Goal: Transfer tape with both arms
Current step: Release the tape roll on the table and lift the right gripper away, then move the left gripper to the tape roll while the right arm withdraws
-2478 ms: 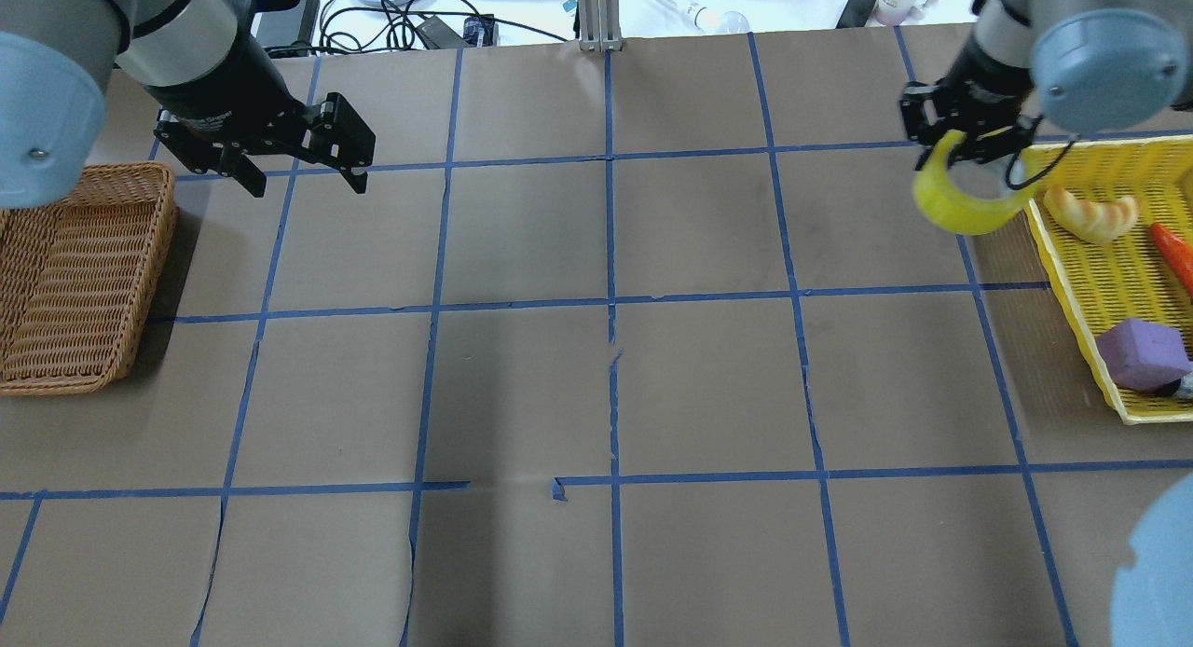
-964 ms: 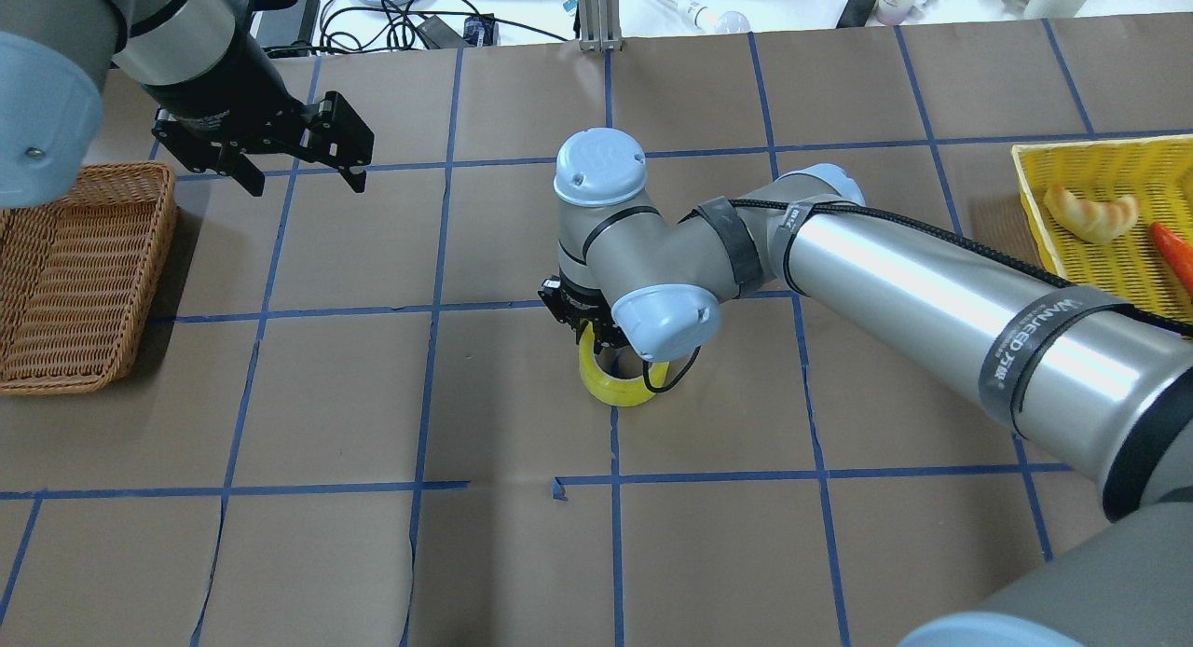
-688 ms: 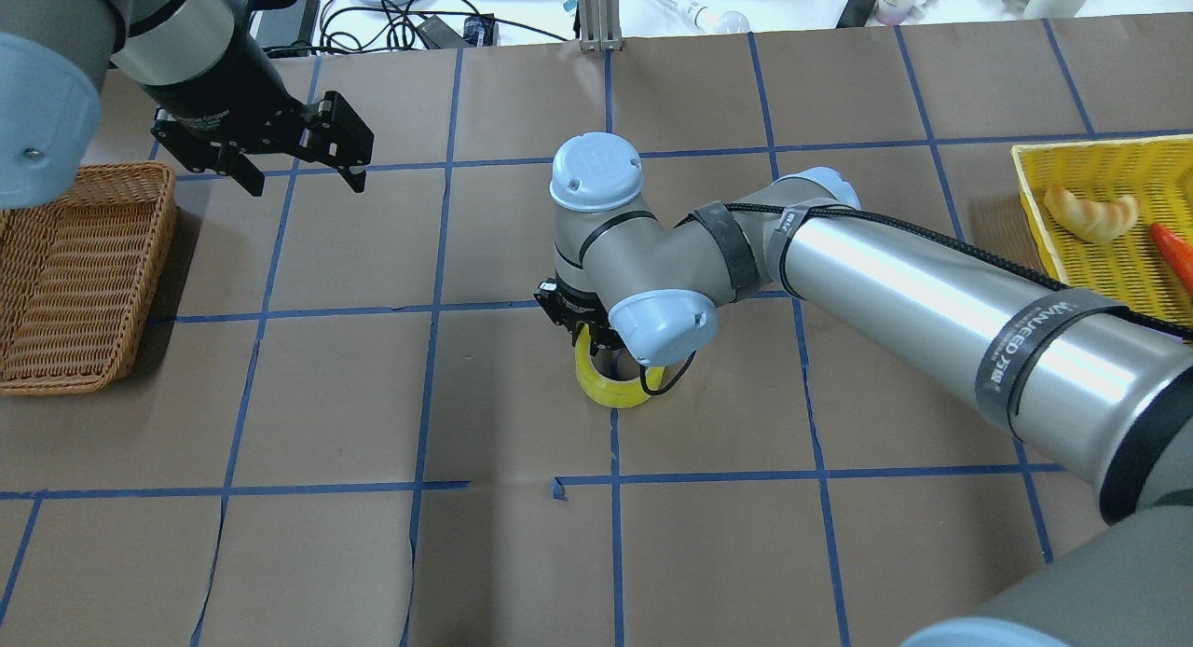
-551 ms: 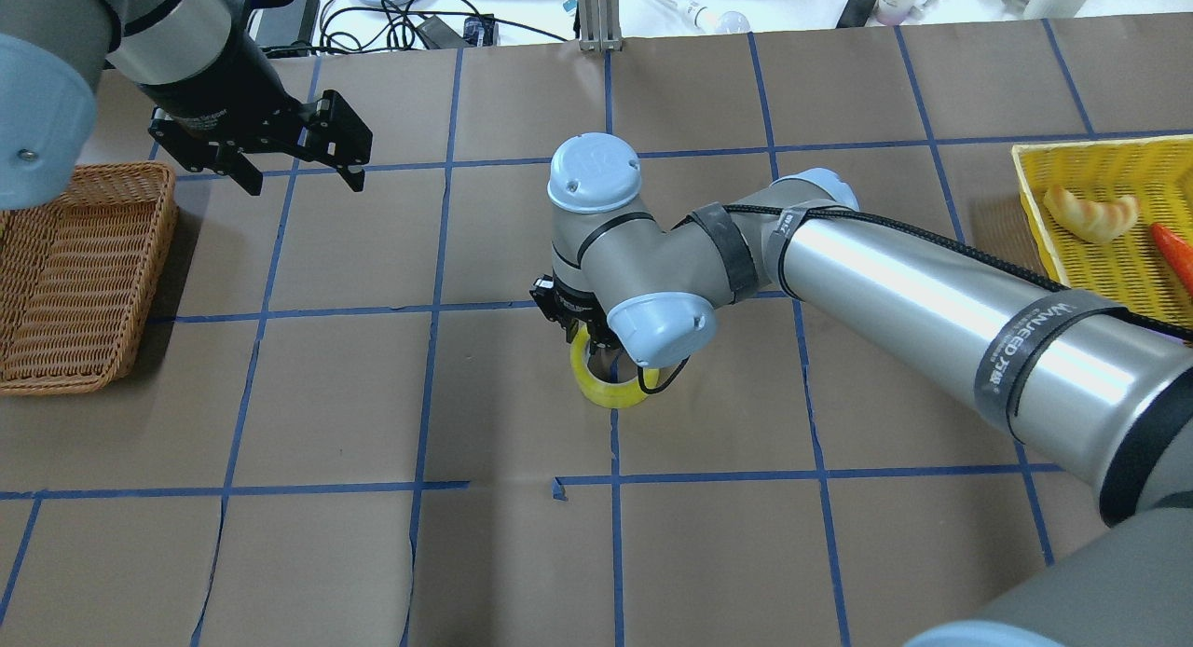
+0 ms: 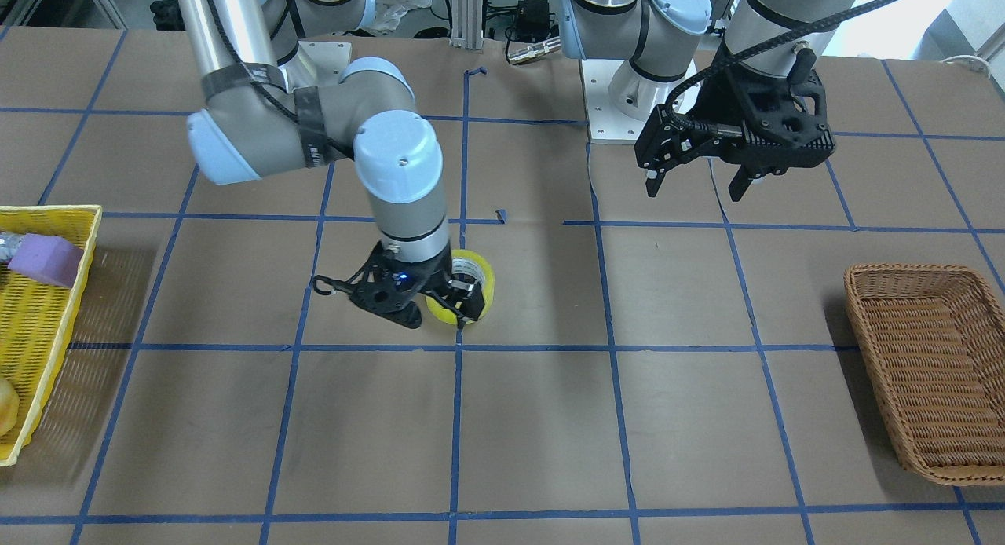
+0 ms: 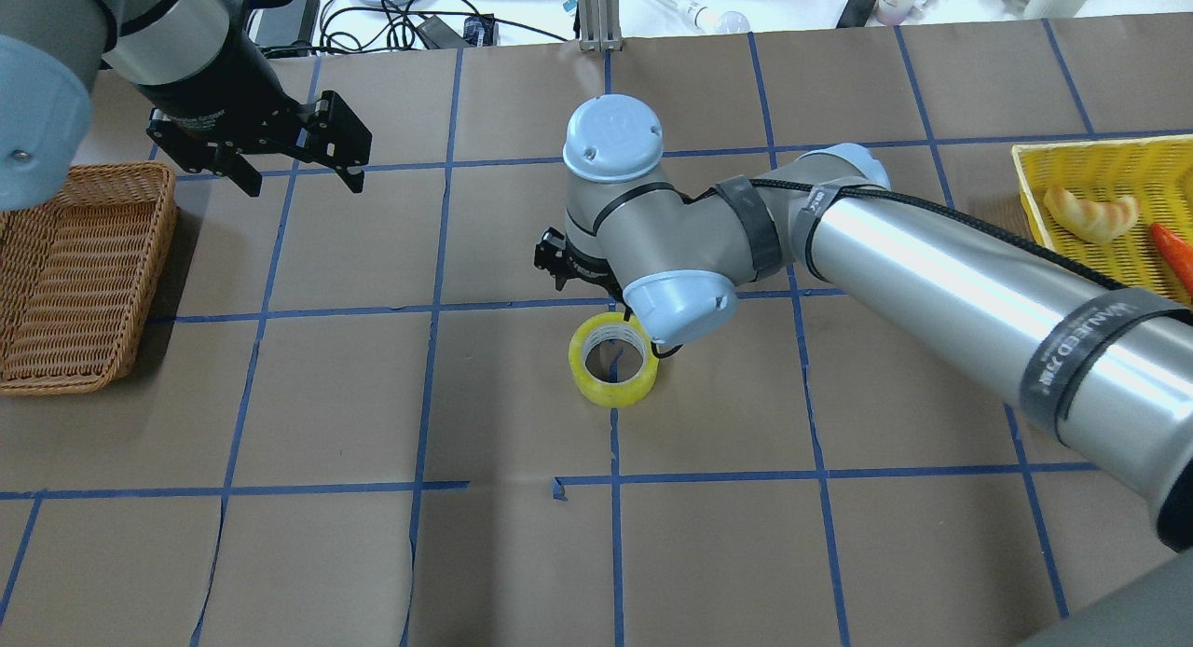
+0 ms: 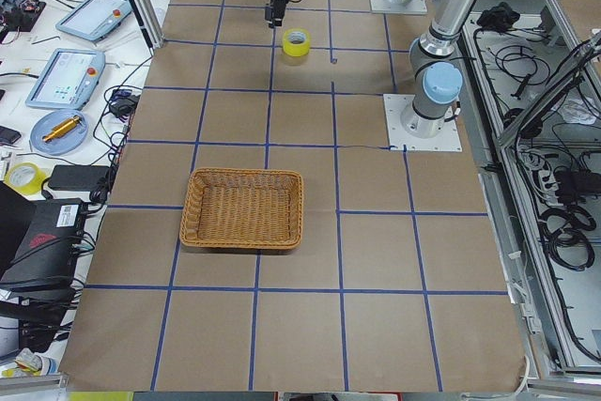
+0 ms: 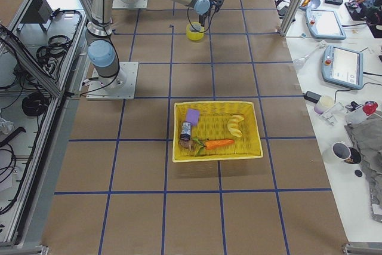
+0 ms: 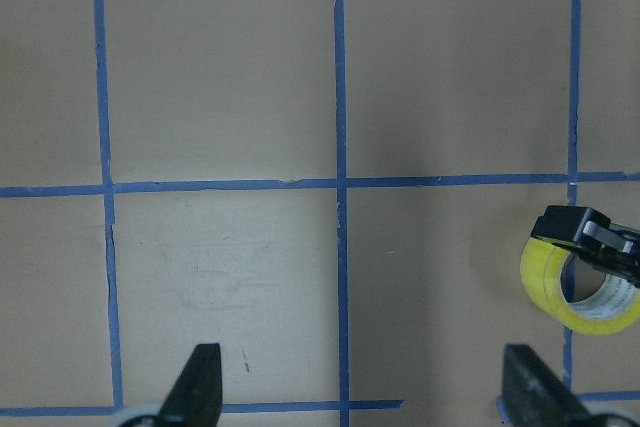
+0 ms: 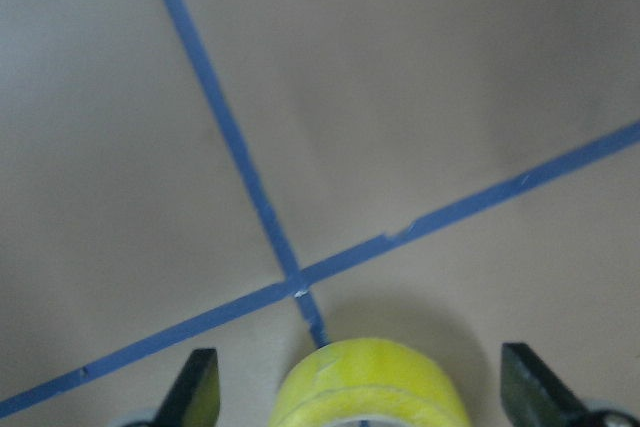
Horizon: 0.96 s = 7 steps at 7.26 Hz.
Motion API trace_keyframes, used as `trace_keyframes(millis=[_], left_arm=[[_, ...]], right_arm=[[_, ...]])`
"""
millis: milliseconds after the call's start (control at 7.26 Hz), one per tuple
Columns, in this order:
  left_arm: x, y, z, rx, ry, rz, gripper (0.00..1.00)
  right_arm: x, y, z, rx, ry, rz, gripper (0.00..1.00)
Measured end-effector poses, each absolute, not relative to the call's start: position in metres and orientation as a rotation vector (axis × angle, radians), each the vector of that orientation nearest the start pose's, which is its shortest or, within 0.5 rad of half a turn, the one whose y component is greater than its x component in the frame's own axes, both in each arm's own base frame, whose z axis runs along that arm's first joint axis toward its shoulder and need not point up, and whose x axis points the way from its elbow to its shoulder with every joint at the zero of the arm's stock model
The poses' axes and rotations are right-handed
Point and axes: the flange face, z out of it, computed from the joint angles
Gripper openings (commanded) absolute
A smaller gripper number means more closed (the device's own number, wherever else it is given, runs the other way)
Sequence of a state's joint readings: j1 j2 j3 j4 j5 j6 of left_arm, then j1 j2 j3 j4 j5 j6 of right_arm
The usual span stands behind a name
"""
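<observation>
**Layout, left to right (overhead view).** The wicker basket (image 6: 171,220) sits at the far left of the table (image 6: 326,395). The left gripper (image 6: 303,176) hangs just right of it, above the table, with its jaws spread and nothing between them. The tape (image 6: 596,392) lies flat at the table's centre, on a blue grid line. The right gripper (image 5: 437,303) stands over the tape's far side with its jaws wide apart, not clamping the roll. The yellow tray (image 6: 1090,144) is at the far right.

**Progress.** The tape is well apart from the yellow tray and held by neither gripper. By judgement, the right arm's half of the transfer is complete. The left arm's pickup is not yet begun, and the wicker basket looks like the likely destination.

**View differences.**
- In the overhead view, the wrist hides most of the right gripper.
- The right wrist view shows both fingers (image 10: 195,392) clear of the roll on either side.
- The left wrist view places the tape at its right edge, off the left gripper's centreline.
</observation>
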State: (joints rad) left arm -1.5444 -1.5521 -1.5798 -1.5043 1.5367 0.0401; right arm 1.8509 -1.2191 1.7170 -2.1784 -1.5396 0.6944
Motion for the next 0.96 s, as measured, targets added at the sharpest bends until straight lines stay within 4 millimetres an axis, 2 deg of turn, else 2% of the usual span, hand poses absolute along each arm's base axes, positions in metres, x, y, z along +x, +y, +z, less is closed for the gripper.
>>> trace_keyframes(millis=[275,413,551,688,964], left_arm=[[-0.132,-0.497,0.488,0.015,3.216,-0.084,1.0],[-0.145,-0.495,0.471,0.03,3.223,-0.046,1.0],[-0.167,-0.492,0.447,0.055,3.225,-0.029,1.0],[-0.189,-0.489,0.417,0.071,3.225,-0.033,1.0],[-0.233,-0.479,0.341,0.077,3.229,-0.048,1.0]], right_arm=[[0.192,-0.564,0.333,0.505,3.045,-0.177,1.0],[0.147,-0.563,0.355,0.428,3.077,-0.169,1.0],[0.118,-0.554,0.381,0.36,3.108,-0.168,1.0],[0.104,-0.542,0.41,0.313,3.132,-0.171,1.0],[0.1,-0.52,0.456,0.274,3.148,-0.046,1.0]])
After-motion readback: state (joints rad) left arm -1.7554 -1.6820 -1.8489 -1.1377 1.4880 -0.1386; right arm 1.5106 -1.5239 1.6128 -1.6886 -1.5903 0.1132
